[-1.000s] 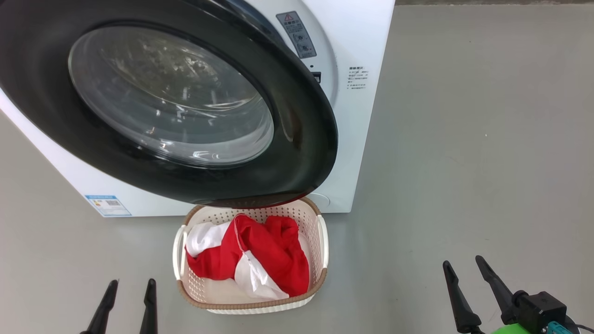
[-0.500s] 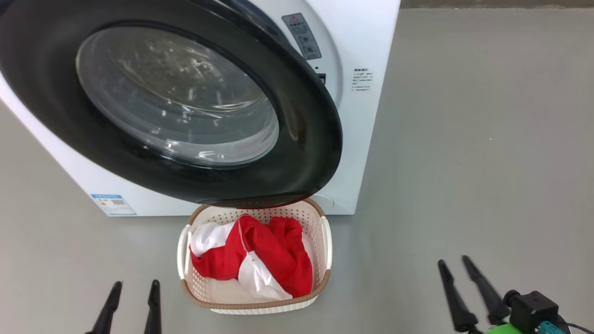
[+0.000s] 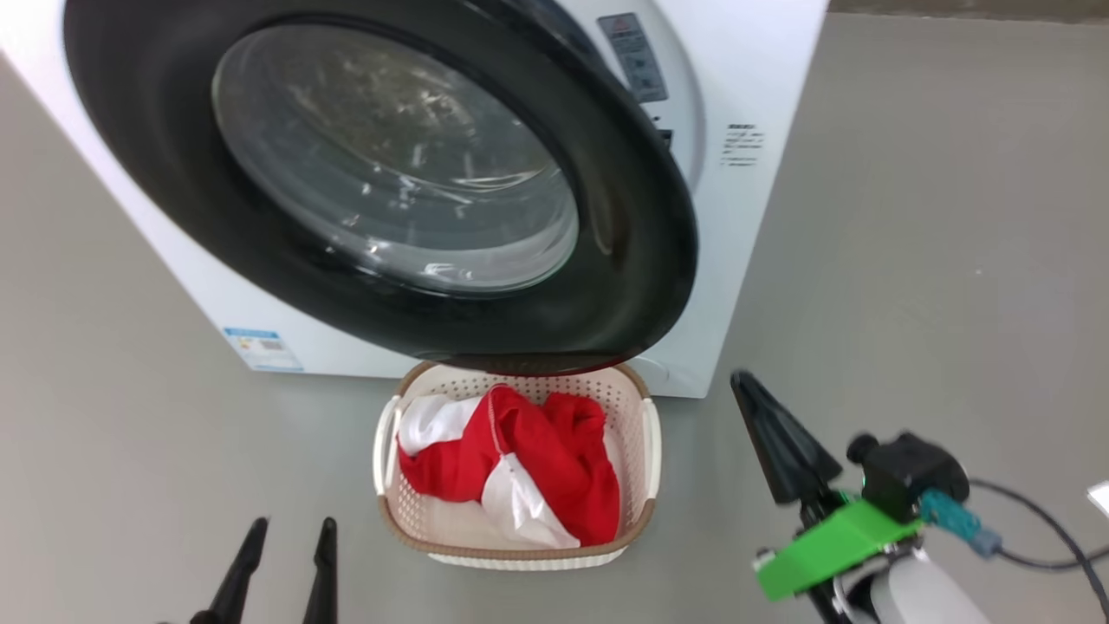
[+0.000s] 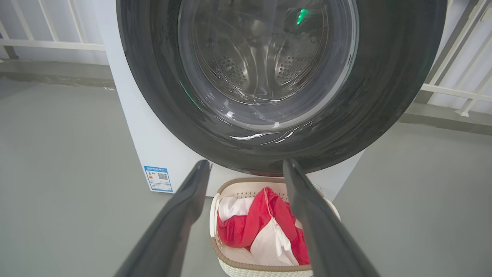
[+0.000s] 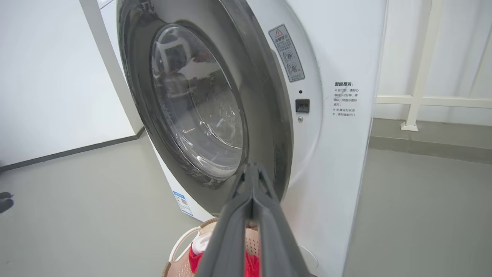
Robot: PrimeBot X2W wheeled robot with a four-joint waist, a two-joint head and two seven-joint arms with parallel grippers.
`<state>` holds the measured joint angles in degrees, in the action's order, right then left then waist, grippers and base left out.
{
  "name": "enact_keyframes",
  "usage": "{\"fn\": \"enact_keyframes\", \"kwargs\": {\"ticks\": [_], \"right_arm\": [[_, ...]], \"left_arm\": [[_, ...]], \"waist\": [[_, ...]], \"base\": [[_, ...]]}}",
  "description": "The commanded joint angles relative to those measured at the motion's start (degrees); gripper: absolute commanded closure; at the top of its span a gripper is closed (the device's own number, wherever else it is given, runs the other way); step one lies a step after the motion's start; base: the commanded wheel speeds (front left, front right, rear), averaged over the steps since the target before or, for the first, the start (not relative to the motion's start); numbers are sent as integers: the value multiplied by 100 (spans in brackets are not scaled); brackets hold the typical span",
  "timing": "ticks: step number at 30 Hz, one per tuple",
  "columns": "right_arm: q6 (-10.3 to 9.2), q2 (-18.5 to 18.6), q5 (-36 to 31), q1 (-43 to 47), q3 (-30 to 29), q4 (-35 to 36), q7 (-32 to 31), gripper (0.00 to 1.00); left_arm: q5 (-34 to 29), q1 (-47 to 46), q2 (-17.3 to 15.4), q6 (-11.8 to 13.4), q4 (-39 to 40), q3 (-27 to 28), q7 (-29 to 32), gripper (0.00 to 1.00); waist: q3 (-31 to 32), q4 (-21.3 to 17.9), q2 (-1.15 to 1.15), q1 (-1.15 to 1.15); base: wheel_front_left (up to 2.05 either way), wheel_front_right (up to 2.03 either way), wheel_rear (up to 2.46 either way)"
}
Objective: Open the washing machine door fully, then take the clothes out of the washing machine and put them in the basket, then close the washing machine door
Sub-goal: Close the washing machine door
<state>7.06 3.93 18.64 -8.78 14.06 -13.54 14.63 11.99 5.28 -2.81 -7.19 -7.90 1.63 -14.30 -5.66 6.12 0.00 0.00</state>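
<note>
The washing machine door (image 3: 645,260), a black rim around a glass bowl, stands partly swung out from the white washing machine (image 3: 767,225) and overhangs the basket (image 3: 520,555) on the floor. The red and white clothes (image 3: 541,459) lie in the basket. My left gripper (image 3: 293,524) is open, low and to the left of the basket. My right gripper (image 3: 743,381) is shut on nothing, raised to the right of the basket, below the door's free edge. In the right wrist view the closed fingertips (image 5: 251,169) point at the door's rim (image 5: 275,127). The left wrist view looks between its open fingers (image 4: 184,207) at the door (image 4: 388,96) and the clothes (image 4: 265,219).
Grey floor spreads on all sides of the machine. A white railing (image 5: 419,100) runs behind it on the right and a white wall (image 5: 57,77) stands to the left. A black cable (image 3: 1040,529) trails from my right wrist.
My right gripper has shut and risen up and leftwards toward the door's free edge. The head camera has turned, shifting the whole scene rightwards. The left gripper stays open.
</note>
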Motion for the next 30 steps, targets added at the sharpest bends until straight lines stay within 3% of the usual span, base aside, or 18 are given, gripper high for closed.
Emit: {"fn": "enact_keyframes", "kwargs": {"ticks": [1,13,30], "right_arm": [[43,33,127,-256,153,105,37,100],[43,66,165,-1360,-28,-9,37,100],[43,469,107,-2407,-274,-58,37,100]], "left_arm": [[38,-268,-31,-30,115,143,-70,0],[228,-785,-9,-30,196,-119,-70,0],[582,-1543,-8,-30,255,-479,-70,0]], "waist": [[-107,133,0,0],[-834,535,0,0],[-1851,971,0,0]], "base": [[0,0,0],[0,0,0],[0,0,0]]}}
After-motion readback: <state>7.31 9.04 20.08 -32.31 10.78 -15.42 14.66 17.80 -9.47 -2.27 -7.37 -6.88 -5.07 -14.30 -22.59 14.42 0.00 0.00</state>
